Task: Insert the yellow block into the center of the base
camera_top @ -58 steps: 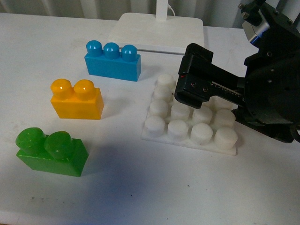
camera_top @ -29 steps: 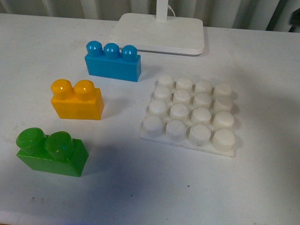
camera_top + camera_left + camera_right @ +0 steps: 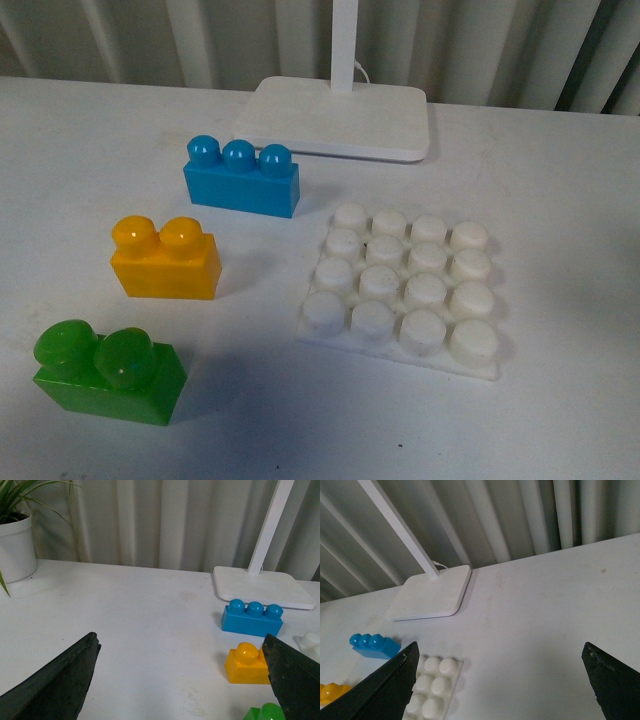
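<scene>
Tabletop (image 3: pixel 560 200) bears yellow block (image 3: pixel 165 262) (two rounded studs); left pincer (image 3: pixel 180 645), right pincer (image 3: pixel 500 652) gape.

right fingers (image 3: pixel 380 690): earlier over the base (image 3: pixel 405 290), since withdrawn, out of front view | base: all studs now uncovered | front view: everything sits lower in frame, more curtain (image 3: pixel 200 40) showing beyond the far edge of the bench (image 3: pixel 560 200)

Yellow block (image 3: pixel 166 260), white base (image 3: pixel 405 290), blue brick (image 3: pixel 241 177), green brick (image 3: pixel 105 372).
</scene>
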`<state>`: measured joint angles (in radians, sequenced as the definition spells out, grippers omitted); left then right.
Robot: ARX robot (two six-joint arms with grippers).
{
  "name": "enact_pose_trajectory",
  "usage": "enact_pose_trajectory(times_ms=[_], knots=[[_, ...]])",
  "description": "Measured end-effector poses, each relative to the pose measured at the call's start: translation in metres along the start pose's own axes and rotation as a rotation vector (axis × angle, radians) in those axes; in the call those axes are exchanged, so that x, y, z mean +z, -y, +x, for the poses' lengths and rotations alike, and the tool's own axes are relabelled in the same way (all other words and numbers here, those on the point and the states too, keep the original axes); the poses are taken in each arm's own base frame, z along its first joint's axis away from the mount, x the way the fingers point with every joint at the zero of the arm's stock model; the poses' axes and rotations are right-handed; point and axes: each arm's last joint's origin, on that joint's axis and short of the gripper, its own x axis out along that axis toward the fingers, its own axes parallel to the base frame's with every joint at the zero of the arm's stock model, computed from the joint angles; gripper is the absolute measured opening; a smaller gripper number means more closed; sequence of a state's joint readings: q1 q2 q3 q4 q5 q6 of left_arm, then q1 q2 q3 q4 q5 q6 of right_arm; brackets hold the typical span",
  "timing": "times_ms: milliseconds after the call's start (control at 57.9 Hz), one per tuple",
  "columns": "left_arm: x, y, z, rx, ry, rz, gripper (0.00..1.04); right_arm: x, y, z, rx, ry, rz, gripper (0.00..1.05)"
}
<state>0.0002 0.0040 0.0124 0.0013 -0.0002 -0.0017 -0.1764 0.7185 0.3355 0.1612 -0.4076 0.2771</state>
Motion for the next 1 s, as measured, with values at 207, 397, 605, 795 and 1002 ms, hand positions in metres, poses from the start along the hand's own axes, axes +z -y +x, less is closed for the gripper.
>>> enact_pose_trajectory(times_ms=[207, 397, 605, 795, 1002], knots=[[0.0, 0.0, 0.0, 0.0, 0.0, 0.0, 0.98, -0.015, 0.0, -0.005, -0.196, 0.242, -0.26, 0.67], [0.0, 0.0, 0.0, 0.0, 0.0, 0.0, 0.98, -0.038, -0.009, -0.012, -0.195, 0.236, -0.326, 0.26], [0.0, 0.0, 0.0, 0.0, 0.0, 0.0, 0.98, -0.049, -0.007, -0.02, -0.202, 0.239, -0.334, 0.01], [0.0, 0.0, 0.0, 0.0, 0.0, 0.0, 0.98, -0.056, -0.006, -0.025, -0.202, 0.241, -0.335, 0.01], [0.0, 0.0, 0.0, 0.0, 0.0, 0.0, 0.98, -0.065, -0.004, -0.029, -0.201, 0.249, -0.336, 0.01]])
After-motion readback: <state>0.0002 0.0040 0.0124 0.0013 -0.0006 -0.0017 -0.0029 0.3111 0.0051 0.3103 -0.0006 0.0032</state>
